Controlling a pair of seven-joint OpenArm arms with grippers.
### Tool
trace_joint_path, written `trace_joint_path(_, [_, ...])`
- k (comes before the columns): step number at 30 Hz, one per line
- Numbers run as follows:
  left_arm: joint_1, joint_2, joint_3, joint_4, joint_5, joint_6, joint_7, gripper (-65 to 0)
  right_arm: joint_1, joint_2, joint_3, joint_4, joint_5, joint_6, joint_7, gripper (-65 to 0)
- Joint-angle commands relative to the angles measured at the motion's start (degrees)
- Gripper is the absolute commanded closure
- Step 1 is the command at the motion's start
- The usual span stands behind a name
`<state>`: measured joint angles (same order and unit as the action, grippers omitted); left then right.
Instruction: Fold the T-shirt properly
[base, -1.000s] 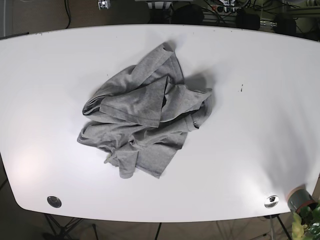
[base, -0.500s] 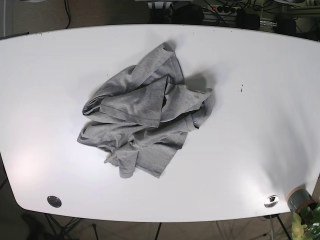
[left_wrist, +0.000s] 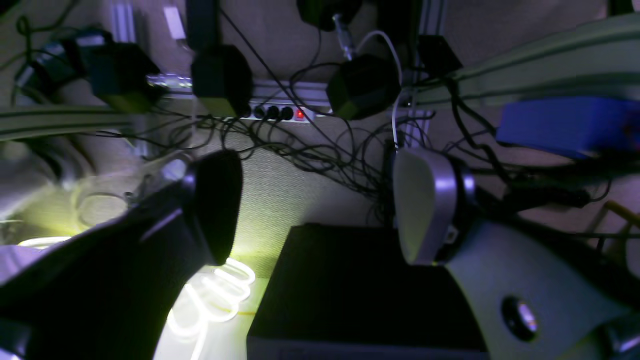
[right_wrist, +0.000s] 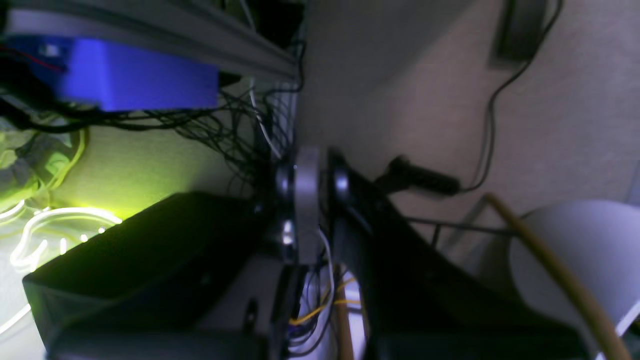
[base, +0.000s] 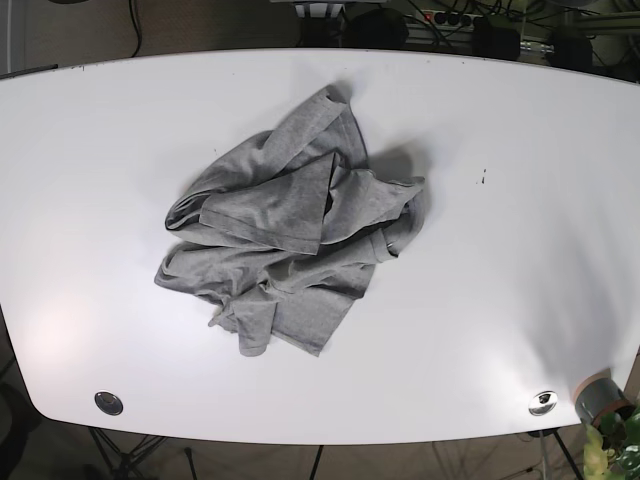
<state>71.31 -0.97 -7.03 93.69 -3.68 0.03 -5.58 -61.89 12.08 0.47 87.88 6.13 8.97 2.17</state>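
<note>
Grey T-shirt (base: 290, 250) crumpled mid-tabletop (base: 520, 250), long axis upper-right to lower-left; my left pincer (left_wrist: 315, 210) spread, right pincer (right_wrist: 307, 200) pressed together, both off-tabletop.

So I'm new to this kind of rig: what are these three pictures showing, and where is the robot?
It is a two-armed robot, with a camera on each wrist and one overhead. The overhead base view looks down on a white table where a grey T-shirt lies crumpled in a heap near the middle, not yet folded. Neither arm shows in that view. The two dark pictures come from the wrist cameras, which point away from the table at cables and a power strip. In the left wrist view the left gripper is open, its two fingers wide apart with nothing between them. In the right wrist view the right gripper looks shut, its fingers pressed together on nothing. So nothing is held.
</note>
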Motion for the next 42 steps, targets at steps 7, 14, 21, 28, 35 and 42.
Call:
trace_joint_path(7, [3.7, 0.1, 0.0, 14.9, -0.1, 0.0, -1.3, -43.3, -10.9, 0.2, 0.1, 14.5, 0.0, 0.57, 0.3, -2.7])
trace_joint_path(14, [3.7, 0.1, 0.0, 21.5, -0.2, 0.0, -1.7, -43.3, -13.1, -0.2, 0.1, 23.6, 0.0, 0.48, 0.3, -2.7])
trace_joint_path(21, [3.7, -0.3, -0.9, 21.5, -0.2, 0.0, -1.7, -43.3, -13.1, -0.5, 3.1, 26.9, 0.0, 0.48, 0.3, -2.7])
trace_joint_path(28, [3.7, 0.0, -4.3, 21.5, -0.2, 0.0, -1.7, -43.3, -7.8, -1.5, 4.7, 27.6, 0.0, 0.48, 0.4, -2.7])
trace_joint_path(35, [-0.2, 0.1, -7.6, 21.5, -0.2, 0.0, -1.7, -44.0, -0.2, -1.5, 4.9, 27.8, 0.0, 0.48, 0.4, -2.7])
trace_joint_path(42, [-6.9, 0.1, -9.5, 21.4, -0.2, 0.0, -1.6, -49.0, 7.6, -1.3, 4.5, 27.8, -0.3, 0.48, -0.3, -2.7])
